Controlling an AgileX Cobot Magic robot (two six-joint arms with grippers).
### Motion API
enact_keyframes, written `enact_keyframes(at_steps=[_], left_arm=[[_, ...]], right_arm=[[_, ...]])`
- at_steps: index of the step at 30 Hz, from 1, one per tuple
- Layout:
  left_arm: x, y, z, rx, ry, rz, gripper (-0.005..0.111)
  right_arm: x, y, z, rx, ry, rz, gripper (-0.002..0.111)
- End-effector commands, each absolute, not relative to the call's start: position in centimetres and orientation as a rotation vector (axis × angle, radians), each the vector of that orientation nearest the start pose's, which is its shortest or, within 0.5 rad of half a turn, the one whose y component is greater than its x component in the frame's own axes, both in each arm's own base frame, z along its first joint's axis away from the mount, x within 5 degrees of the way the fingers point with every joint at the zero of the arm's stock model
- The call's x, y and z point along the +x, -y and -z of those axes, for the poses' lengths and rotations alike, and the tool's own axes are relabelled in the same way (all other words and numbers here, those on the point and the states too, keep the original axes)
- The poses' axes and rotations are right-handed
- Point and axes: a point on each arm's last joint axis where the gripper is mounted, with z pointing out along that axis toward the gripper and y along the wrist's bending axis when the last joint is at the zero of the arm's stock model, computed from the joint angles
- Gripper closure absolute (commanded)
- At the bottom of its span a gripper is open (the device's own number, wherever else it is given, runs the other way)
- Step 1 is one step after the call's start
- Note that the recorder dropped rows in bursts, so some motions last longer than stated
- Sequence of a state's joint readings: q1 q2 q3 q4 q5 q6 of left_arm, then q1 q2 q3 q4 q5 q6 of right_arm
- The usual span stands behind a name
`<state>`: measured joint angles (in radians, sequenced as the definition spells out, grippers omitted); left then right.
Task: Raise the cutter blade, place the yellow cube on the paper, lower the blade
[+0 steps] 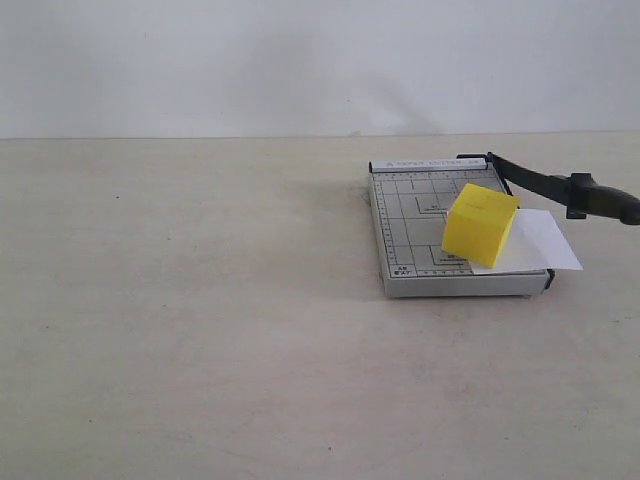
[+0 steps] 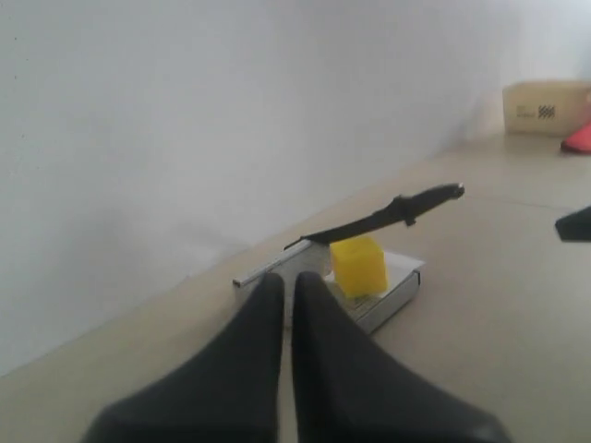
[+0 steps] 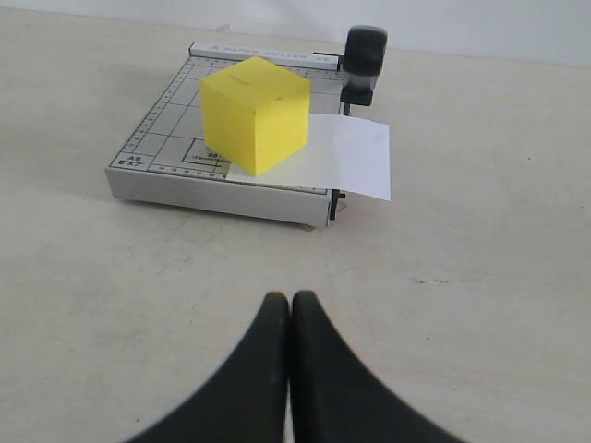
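Note:
The yellow cube (image 1: 480, 224) sits on the grey trimmer board (image 1: 410, 215), resting over the inner end of the white paper (image 1: 540, 240), which sticks out past the cutting edge. The cutter blade (image 1: 530, 178) is raised at a slant, its thick black handle up in the air to the right. Neither gripper shows in the exterior view. In the left wrist view my left gripper (image 2: 288, 277) is shut and empty, well short of the cube (image 2: 358, 266) and blade (image 2: 388, 217). My right gripper (image 3: 290, 297) is also shut and empty, above bare table in front of the cube (image 3: 255, 113), paper (image 3: 355, 157) and blade (image 3: 366, 51).
A white wall (image 1: 300, 60) runs behind the beige table (image 1: 200, 330). In the left wrist view a cardboard box (image 2: 545, 106) and a red object (image 2: 580, 138) stand far off, and a dark shape (image 2: 574, 223) pokes in at the edge.

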<state>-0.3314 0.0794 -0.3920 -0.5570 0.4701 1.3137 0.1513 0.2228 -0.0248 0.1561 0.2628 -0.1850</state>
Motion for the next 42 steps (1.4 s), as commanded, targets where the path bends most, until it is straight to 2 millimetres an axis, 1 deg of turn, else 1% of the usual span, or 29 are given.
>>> enact_keyframes(at_steps=[1,3,8,12,17,19,24,30,34,37,42], left_arm=[[2.6,3.1,-28.9,1.050,-1.251,-0.211,0.102],[2.7,3.1,-28.6,1.041,-1.268,-0.194,0.102],[3.1,3.3,-27.3,0.964,-1.374,-0.074,0.102],[3.3,3.4,-26.2,0.974,-1.409,-0.061,0.102],[4.0,3.4,-24.1,0.961,-1.452,-0.055,0.102],[4.2,3.3,-23.6,0.937,-1.437,-0.081,0.102],[4.1,2.8,-23.3,0.887,-1.341,-0.177,0.102],[4.9,2.3,-21.8,0.802,-1.335,-0.232,0.102],[5.1,2.4,-20.5,0.761,-1.384,-0.172,0.102],[5.1,2.5,-20.3,0.755,-1.403,-0.133,0.102],[5.1,2.4,-20.4,0.756,-1.394,-0.151,0.102]], right_arm=[[6.8,-1.4,-18.3,-0.213,-1.929,-0.107,0.108],[6.8,-1.4,-18.3,-0.213,-1.929,-0.107,0.108],[6.8,-1.4,-18.3,-0.215,-1.929,-0.106,0.108],[6.8,-1.4,-18.3,-0.213,-1.929,-0.107,0.108],[6.8,-1.4,-18.3,-0.213,-1.929,-0.107,0.108],[6.8,-1.4,-18.3,-0.213,-1.929,-0.107,0.108],[6.8,-1.4,-18.3,-0.213,-1.929,-0.107,0.108],[6.8,-1.4,-18.3,-0.213,-1.929,-0.107,0.108],[6.8,-1.4,-18.3,-0.213,-1.929,-0.107,0.108],[6.8,-1.4,-18.3,-0.215,-1.929,-0.106,0.108],[6.8,-1.4,-18.3,-0.213,-1.929,-0.107,0.108]])
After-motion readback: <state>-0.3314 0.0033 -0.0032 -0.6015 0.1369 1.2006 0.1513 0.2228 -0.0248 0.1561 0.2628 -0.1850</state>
